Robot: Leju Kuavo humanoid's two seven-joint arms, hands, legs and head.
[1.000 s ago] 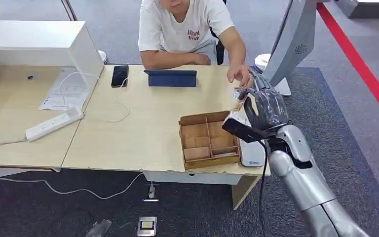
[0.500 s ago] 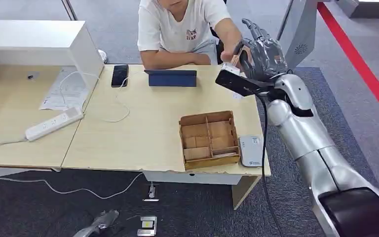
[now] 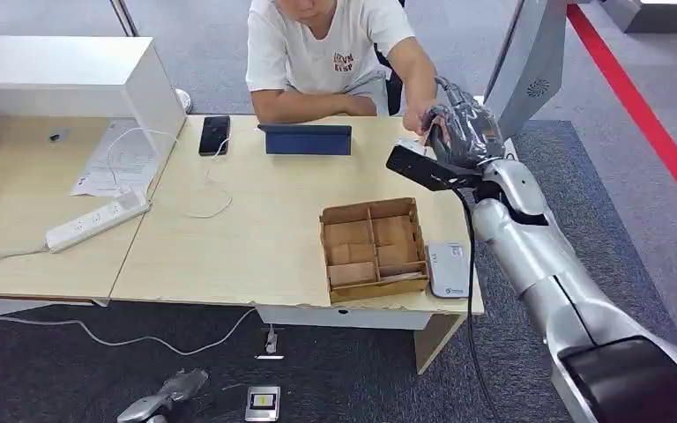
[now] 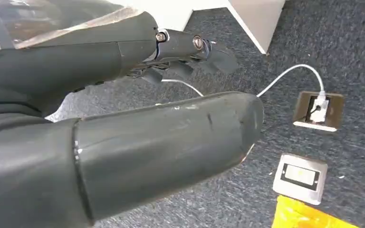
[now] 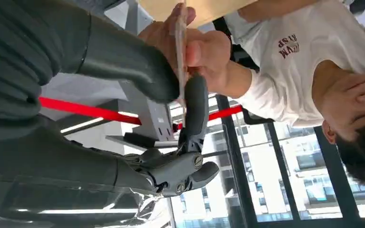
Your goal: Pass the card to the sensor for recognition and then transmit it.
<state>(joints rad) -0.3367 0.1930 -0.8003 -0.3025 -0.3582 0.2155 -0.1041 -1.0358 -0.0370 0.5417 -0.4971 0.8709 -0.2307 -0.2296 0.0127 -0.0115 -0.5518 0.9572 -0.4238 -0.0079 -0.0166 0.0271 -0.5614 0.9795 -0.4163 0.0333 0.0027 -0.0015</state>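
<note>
Card sits edge-on, pinched between right hand thumb and a finger, over the table's far right part; the person's hand grips it too. Handover step, likely: loosen only once their grip is firm, no pulling. Left hand hangs near the floor, fingers loosely apart, holding nothing.

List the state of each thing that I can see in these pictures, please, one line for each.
right hand: raised over the desk's far edge, pinches the card
card: edge-on, also gripped by the person's hand
left hand: hangs over the floor, holds nothing
sensor: flat on the desk, uncovered
wooden tray: compartments open
phone: screen dark
</note>
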